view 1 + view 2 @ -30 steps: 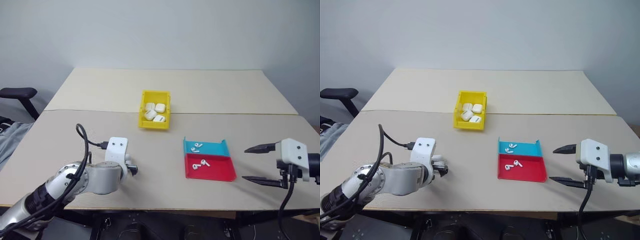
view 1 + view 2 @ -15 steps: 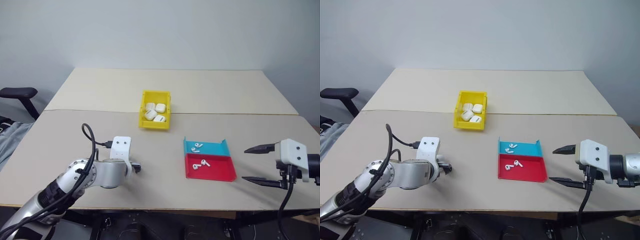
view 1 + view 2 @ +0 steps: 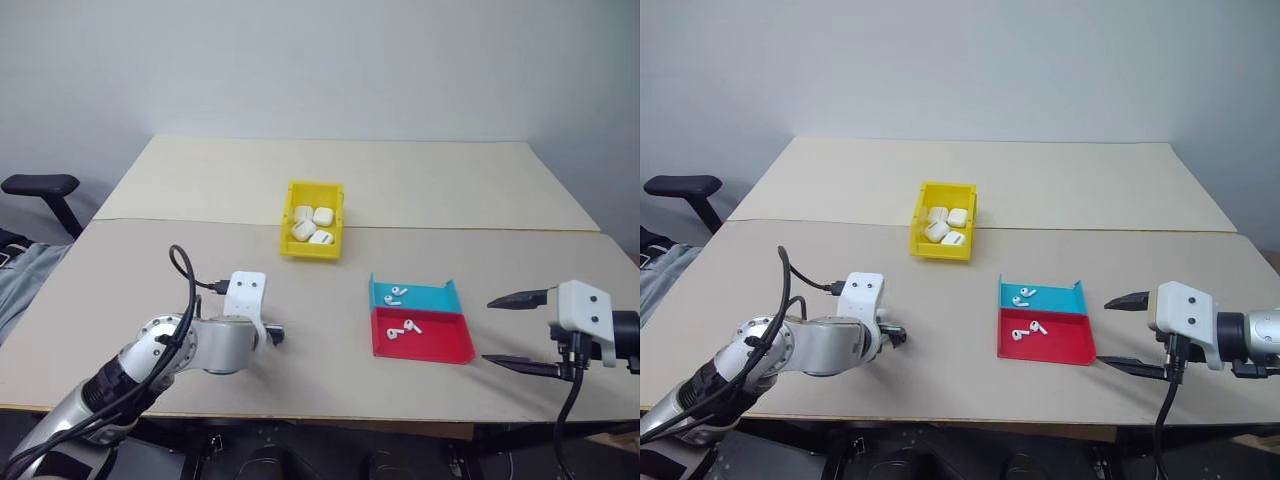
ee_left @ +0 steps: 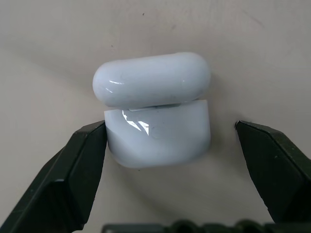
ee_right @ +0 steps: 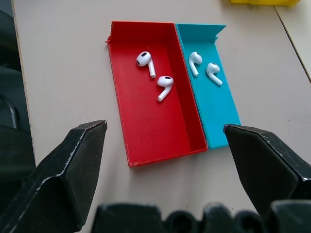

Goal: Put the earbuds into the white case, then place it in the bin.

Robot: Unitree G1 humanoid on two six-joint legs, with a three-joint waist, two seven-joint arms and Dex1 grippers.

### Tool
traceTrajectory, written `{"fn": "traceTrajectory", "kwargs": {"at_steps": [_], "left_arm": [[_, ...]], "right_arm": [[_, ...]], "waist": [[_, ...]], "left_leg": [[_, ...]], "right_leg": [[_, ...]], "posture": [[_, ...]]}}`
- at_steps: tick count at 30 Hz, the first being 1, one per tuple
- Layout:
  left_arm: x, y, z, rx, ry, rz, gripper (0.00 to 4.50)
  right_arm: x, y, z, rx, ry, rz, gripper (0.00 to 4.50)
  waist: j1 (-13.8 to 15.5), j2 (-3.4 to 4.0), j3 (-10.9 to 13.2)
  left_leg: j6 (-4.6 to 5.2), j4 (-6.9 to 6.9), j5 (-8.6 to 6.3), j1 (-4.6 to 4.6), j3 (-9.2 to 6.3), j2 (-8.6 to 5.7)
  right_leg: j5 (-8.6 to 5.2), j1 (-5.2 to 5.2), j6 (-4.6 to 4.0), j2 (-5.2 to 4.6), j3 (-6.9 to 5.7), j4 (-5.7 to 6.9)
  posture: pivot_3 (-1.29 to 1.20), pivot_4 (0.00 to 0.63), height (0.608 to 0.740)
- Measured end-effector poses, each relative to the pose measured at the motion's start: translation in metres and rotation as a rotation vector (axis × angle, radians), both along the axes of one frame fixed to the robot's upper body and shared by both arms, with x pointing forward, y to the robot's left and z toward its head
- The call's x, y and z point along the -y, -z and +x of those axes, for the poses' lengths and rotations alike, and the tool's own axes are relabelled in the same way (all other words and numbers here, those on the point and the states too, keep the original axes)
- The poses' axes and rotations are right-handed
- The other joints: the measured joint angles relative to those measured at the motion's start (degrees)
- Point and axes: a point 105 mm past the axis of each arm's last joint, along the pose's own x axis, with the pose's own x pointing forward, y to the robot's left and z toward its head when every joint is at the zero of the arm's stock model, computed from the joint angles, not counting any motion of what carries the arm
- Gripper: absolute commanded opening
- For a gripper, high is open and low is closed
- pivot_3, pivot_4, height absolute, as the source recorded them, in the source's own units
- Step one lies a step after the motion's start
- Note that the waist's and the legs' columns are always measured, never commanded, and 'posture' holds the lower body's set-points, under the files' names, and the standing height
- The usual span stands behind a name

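We see the left end effector (image 4: 170,141) spread around the white case (image 4: 155,109) for grasping; the right end effector (image 5: 163,170), also spread, waits near the earbuds (image 5: 165,87).

From the bin (image 3: 312,232), you'll find the two trays (image 3: 420,322) nearer and to the right, touching, earbuds (image 5: 155,75) in each. The white case (image 4: 155,109) lies on the table (image 3: 480,180), nearer and left.

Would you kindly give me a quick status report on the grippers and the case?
Left gripper open, straddling the white case, one finger touching. Right gripper open, empty, near the red tray. Earbuds in trays. Nothing in the way.
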Motion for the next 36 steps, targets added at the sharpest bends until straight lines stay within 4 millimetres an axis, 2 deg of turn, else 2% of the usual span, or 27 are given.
{"fn": "traceTrajectory", "kwargs": {"at_steps": [2, 4, 14, 17, 21, 23, 25, 27, 29, 31, 32, 36], "left_arm": [[0.001, 0.0, 0.0, -0.002, 0.005, -0.006, 3.92], [0.003, 0.001, 0.0, -0.005, 0.017, -0.013, 3.34], [0.002, 0.001, -0.001, 0.003, 0.065, 0.021, 3.34], [0.002, 0.001, -0.001, 0.005, 0.068, 0.025, 2.84], [0.002, 0.0, -0.001, 0.017, 0.087, 0.045, 2.81], [-0.009, -0.004, 0.001, 0.04, 0.108, 0.106, 2.81], [-0.029, -0.017, 0.009, 0.117, 0.096, 0.178, 2.81], [-0.047, -0.048, 0.023, 0.278, 0.1, 0.204, 2.81], [-0.051, -0.088, 0.038, 0.521, 0.122, 0.142, 2.81], [-0.042, -0.113, 0.041, 0.74, 0.216, 0.107, 2.81], [-0.033, -0.121, 0.041, 0.854, 0.313, 0.104, 2.81], [0.0, -0.126, 0.04, 1.102, 0.602, 0.086, 2.81]], "right_arm": [[0.0, 0.0, 0.0, 0.001, 0.006, 0.001, 4.5], [0.0, 0.001, 0.0, -0.002, 0.008, 0.001, 4.5], [0.0, 0.001, 0.0, -0.001, 0.013, 0.001, 4.5], [0.0, 0.001, 0.0, 0.0, 0.013, 0.001, 4.5], [0.0, 0.001, 0.001, 0.002, 0.014, 0.0, 4.5], [0.0, 0.0, 0.001, 0.004, 0.014, 0.0, 4.5], [0.0, 0.0, 0.001, 0.006, 0.017, 0.0, 4.5], [0.0, -0.001, 0.003, 0.016, 0.023, 0.004, 4.5], [-0.001, -0.005, 0.006, 0.036, 0.018, 0.007, 4.5], [-0.005, -0.012, 0.008, 0.062, 0.002, 0.009, 4.5], [-0.007, -0.016, 0.01, 0.069, -0.011, 0.007, 4.5], [-0.015, -0.027, 0.013, 0.039, -0.051, -0.074, 4.5]], "waist": [[0.02, 0.0, 0.0], [-0.09, 0.0, 0.0], [-0.25, 0.01, 0.0], [-0.29, 0.0, 0.0], [-0.33, -0.01, 0.0], [-0.59, -0.08, 0.05], [-0.81, -0.1, 0.07], [-0.86, -0.13, 0.08], [-0.77, -0.11, 0.07], [-0.73, -0.09, 0.06], [-0.64, -0.08, 0.06], [-0.22, -0.06, 0.04]], "left_leg": [[0.0, 0.0, 0.0, 0.0, 0.0, 0.0], [0.0, 0.0, 0.0, 0.0, -0.01, 0.01], [0.0, -0.01, 0.0, 0.0, -0.01, 0.01], [0.0, -0.01, 0.0, 0.0, -0.01, 0.02], [0.0, -0.02, 0.0, 0.0, -0.01, 0.02], [-0.01, -0.05, 0.0, -0.05, 0.0, 0.06], [-0.02, -0.09, 0.01, -0.12, 0.02, 0.06], [-0.07, -0.11, 0.04, -0.27, 0.1, 0.05], [-0.08, -0.12, 0.03, -0.35, 0.25, 0.02], [-0.17, -0.15, 0.08, -0.51, 0.45, 0.02], [-0.57, -0.15, 0.31, -0.67, 0.48, 0.01], [-0.59, -0.15, 0.34, -1.02, 0.38, 0.07]], "right_leg": [[0.0, 0.0, -0.01, 0.0, 0.0, 0.0], [0.0, -0.01, -0.01, 0.0, 0.0, 0.0], [-0.01, -0.01, -0.01, 0.0, 0.0, 0.0], [-0.04, -0.01, -0.06, 0.0, 0.0, 0.0], [-0.12, -0.03, -0.18, 0.0, 0.0, 0.0], [-0.11, -0.12, -0.16, 0.05, 0.0, 0.01], [-0.1, -0.23, -0.13, 0.08, 0.0, 0.01], [-0.09, -0.39, -0.1, 0.08, -0.04, 0.01], [-0.05, -0.45, -0.03, 0.05, -0.03, -0.06], [-0.04, -0.6, -0.04, 0.04, -0.07, -0.14], [-0.03, -0.77, -0.05, 0.04, -0.07, -0.14], [0.0, -1.01, -0.07, 0.06, -0.27, -0.12]], "posture": [[0.0, 0.15, 0.74], [0.0, 0.15, 0.74], [0.0, 0.15, 0.74], [0.0, 0.15, 0.74], [0.0, 0.15, 0.74], [0.0, 0.15, 0.74], [0.0, 0.15, 0.74], [0.0, 0.15, 0.74], [0.0, 0.15, 0.74], [0.0, 0.15, 0.74], [0.0, 0.15, 0.74], [0.0, 0.15, 0.74]]}}
